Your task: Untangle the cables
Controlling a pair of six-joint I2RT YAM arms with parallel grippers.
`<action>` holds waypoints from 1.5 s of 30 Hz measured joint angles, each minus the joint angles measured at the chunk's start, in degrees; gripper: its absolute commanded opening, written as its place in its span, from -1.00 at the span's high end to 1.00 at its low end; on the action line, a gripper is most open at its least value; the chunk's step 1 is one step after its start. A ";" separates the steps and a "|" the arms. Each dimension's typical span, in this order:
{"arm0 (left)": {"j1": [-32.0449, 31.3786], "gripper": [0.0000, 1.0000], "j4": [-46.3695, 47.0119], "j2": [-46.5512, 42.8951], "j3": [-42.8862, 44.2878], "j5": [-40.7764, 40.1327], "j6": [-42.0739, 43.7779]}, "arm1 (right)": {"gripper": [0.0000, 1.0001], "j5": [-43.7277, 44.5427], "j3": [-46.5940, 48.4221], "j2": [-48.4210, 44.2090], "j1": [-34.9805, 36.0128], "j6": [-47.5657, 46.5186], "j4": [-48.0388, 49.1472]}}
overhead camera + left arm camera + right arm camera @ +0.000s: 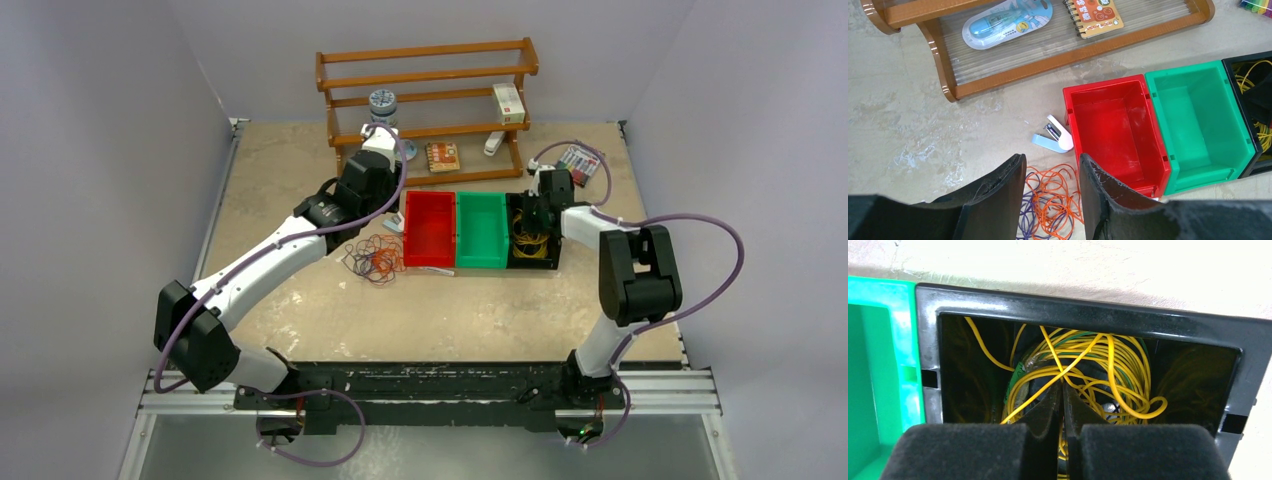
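Now: the left gripper (1051, 160) hangs over the loose pile of thin orange and purple wire loops (1050, 200). The pile lies on the pale table (908, 125), just beside the red plastic bin (1103, 83). The jaws are apart with nothing in them.
Right gripper (1063, 388): it is down inside the black plastic bin (1088, 315). Its jaws are pressed together in the bunch of thin yellow wire loops (1098, 360). I cannot tell if a strand is pinched.
Snag risk: a caught yellow loop could drag the whole bunch out, or tip the bin.
Grab risk: the left jaws may close on orange and purple together, so the knot gets tighter.
Bump risk: the small white and blue stapler (1055, 136) lies near the pile and could get pushed.
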 measured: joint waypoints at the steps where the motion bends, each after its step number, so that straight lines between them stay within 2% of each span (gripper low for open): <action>1: 0.00 0.14 0.00 0.00 0.00 0.00 0.00 | 0.82 0.11 0.00 0.17 0.00 0.02 -0.02; 8: 0.00 0.14 -0.02 0.00 0.00 -0.02 0.00 | 0.51 -2.01 -0.11 -1.31 -0.02 0.22 -0.48; 18: 0.00 0.14 -0.02 0.00 0.00 -0.15 0.00 | 0.10 -5.40 0.55 -12.61 0.00 -0.02 -0.70; 24: 0.00 0.13 0.00 0.00 -0.02 -0.46 -0.11 | 0.07 -4.79 0.59 -15.13 -0.02 0.00 -1.99; 33: 0.00 0.13 0.20 -0.42 -1.84 -0.70 -1.66 | 0.06 1.22 0.57 -19.50 -0.02 1.25 -1.57; 41: 0.00 0.13 0.35 -0.79 -3.85 -0.57 -3.10 | 0.12 2.23 1.42 -10.88 -0.02 0.92 -1.95; 45: 0.00 0.13 0.46 -1.01 -3.85 -0.55 -3.28 | 0.21 2.10 2.47 -7.17 -0.02 0.44 -2.43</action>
